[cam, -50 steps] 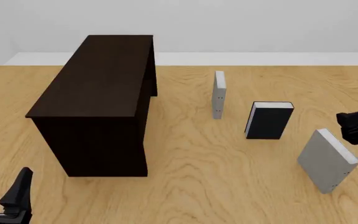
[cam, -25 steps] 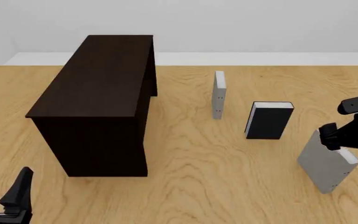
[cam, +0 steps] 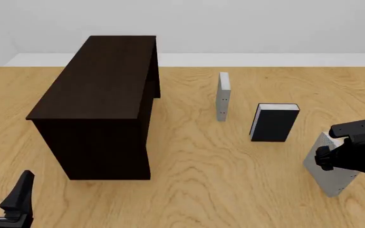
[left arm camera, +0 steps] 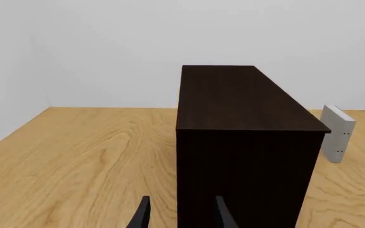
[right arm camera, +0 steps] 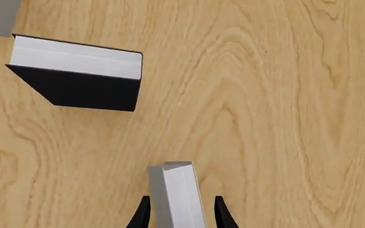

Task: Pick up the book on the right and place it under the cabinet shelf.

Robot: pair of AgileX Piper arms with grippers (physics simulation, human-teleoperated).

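Note:
The book (cam: 332,174), thick and plain light grey, stands tilted at the table's right. My right gripper (cam: 327,159) has come down over its top edge. In the right wrist view that edge of the book (right arm camera: 176,190) runs between the two black fingers (right arm camera: 142,214), with a small gap on one side, so the gripper (right arm camera: 179,211) is open and straddles it. The dark brown cabinet shelf (cam: 103,104) stands at the left. My left gripper (cam: 2,192) is open near the front left corner, facing the cabinet (left arm camera: 246,142), with nothing between the fingers of the left gripper (left arm camera: 181,214).
A black-covered book with white pages (cam: 274,122) stands just beyond and left of the grey one, also seen as the black book (right arm camera: 78,71). A thinner grey-white book (cam: 224,96) stands upright mid-table, between the cabinet and the black book.
My right gripper moved down and nearer, from beyond the grey book to astride its top edge. The books, cabinet and left arm have not moved.

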